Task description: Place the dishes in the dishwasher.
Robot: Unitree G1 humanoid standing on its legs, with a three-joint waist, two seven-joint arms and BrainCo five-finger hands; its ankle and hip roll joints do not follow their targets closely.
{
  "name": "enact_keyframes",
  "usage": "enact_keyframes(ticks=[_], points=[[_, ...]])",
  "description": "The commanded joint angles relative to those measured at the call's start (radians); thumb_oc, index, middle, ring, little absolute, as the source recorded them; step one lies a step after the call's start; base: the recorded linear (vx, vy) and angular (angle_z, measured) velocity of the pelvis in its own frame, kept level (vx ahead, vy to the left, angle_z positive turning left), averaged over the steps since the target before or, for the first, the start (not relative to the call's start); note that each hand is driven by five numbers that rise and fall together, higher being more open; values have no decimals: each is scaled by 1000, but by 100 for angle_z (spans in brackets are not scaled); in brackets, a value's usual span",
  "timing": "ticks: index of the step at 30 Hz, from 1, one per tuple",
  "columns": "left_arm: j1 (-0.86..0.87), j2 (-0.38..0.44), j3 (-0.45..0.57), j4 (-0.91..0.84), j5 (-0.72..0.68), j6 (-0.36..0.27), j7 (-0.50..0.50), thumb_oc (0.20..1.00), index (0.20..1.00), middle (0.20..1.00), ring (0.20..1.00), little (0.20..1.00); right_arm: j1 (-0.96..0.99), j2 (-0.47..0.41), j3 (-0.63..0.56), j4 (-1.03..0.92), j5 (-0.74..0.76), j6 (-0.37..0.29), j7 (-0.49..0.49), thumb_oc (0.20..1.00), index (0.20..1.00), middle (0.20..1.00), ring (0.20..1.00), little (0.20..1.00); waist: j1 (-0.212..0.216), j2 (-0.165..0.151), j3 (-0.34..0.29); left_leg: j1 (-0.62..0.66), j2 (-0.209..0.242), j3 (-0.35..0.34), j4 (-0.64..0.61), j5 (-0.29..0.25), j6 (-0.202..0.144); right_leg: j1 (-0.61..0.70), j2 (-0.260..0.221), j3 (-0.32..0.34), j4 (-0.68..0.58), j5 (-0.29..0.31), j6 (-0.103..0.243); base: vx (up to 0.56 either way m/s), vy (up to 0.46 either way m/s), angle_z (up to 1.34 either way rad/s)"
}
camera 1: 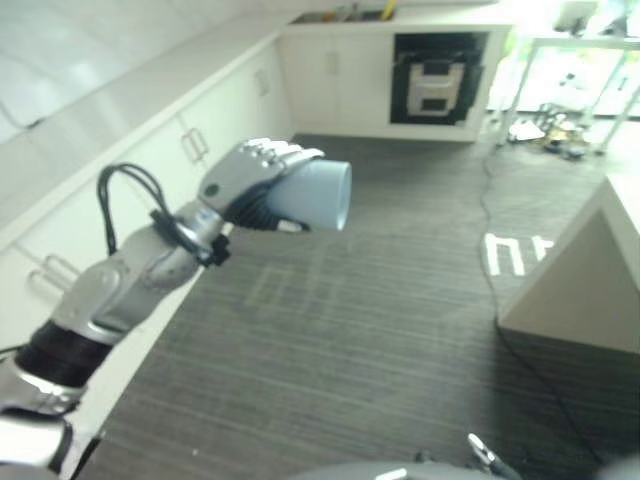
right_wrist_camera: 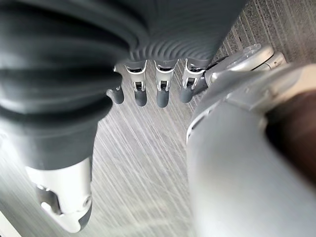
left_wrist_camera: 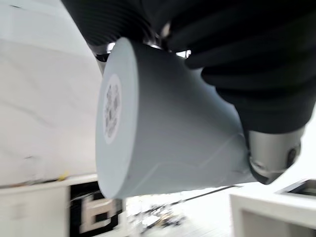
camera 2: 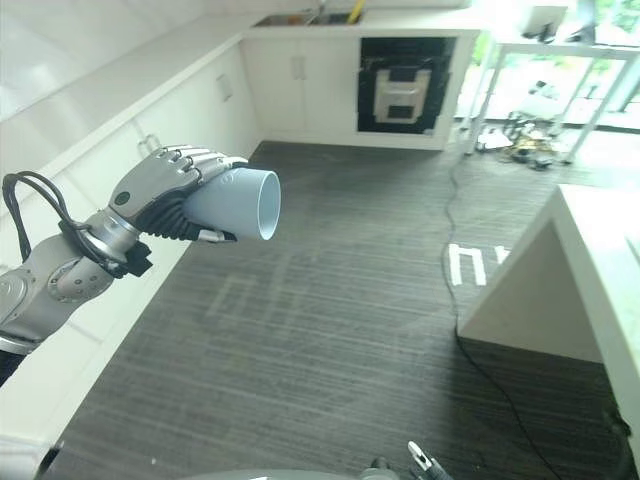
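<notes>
Cup (camera 1: 318, 196) pale blue, sideways in L hand (camera 1: 248, 182), fingers (camera 1: 285, 152) wrapped, round code sticker (left_wrist_camera: 112, 108) on base

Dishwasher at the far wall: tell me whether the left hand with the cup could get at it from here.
Probably not yet: the left hand grips the cup in mid-air, and open floor separates it from the dishwasher.

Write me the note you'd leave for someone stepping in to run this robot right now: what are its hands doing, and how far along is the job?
Left hand: shut on a pale blue cup, held up on its side over the dark floor.
Right hand: fingers relaxed, holding nothing, hanging above the floor.
Dishwasher: the dark unit in the far cabinets, across the room from the cup.
Done: cup picked up.
Left: carry it to the dishwasher and place it inside.
</notes>
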Motion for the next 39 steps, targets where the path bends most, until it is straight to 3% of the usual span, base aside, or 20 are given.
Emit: enact_keyframes(ticks=[1, 5, 12, 29, 38, 39], points=[[-128, 6, 28, 43, -43, 21, 33, 200, 200, 200, 200, 200, 7, -15, -26, 55, 40, -2, 12, 1000, 1000, 1000, 1000, 1000, -8, -14, -9, -14, -18, -7, 30, -54, 34, 6, -37, -32, 13, -2, 71, 9, -68, -70], [-172, -21, -12, 74, -48, 55, 23, 200, 200, 200, 200, 200, 34, -20, -65, 92, -19, -19, 37, 1000, 1000, 1000, 1000, 1000, -58, -6, -20, -3, -12, 62, 61, -72, 35, -15, -36, -5, 6, 14, 75, 37, -63, -63], [-158, -24, -26, 88, -50, 76, 40, 200, 200, 200, 200, 200, 24, -22, -37, 70, -61, -22, 67, 1000, 1000, 1000, 1000, 1000, -64, 1, -21, -5, -15, 68, 80, -83, 41, -16, -38, 0, 6, 14, 69, 20, -1, -14], [-62, -27, 41, 18, -10, 113, 47, 200, 200, 200, 200, 200, 5, -10, -17, 71, -48, -14, 73, 1000, 1000, 1000, 1000, 1000, 8, -10, -24, -22, -32, -14, 77, -79, 50, 13, -50, -47, 13, -1, 62, -1, 21, 13], [-22, -24, 84, -6, -11, 99, 21, 200, 200, 200, 200, 200, -4, -14, -1, 61, -46, -11, 84, 1000, 1000, 1000, 1000, 1000, 34, -20, -22, -23, -31, -41, 62, -72, 51, 24, -50, -65, 14, -8, 61, -14, 7, 15], [-110, -166, -68, 225, -25, 53, 200, 200, 200, 200, 200, 200, -116, -10, 89, 62, -71, 3, 35, 1000, 1000, 1000, 1000, 1000, 23, 2, 3, -92, -32, -199, 8, 12, 30, 19, 56, 30, 68, -78, -19, 6, 0, 11]])
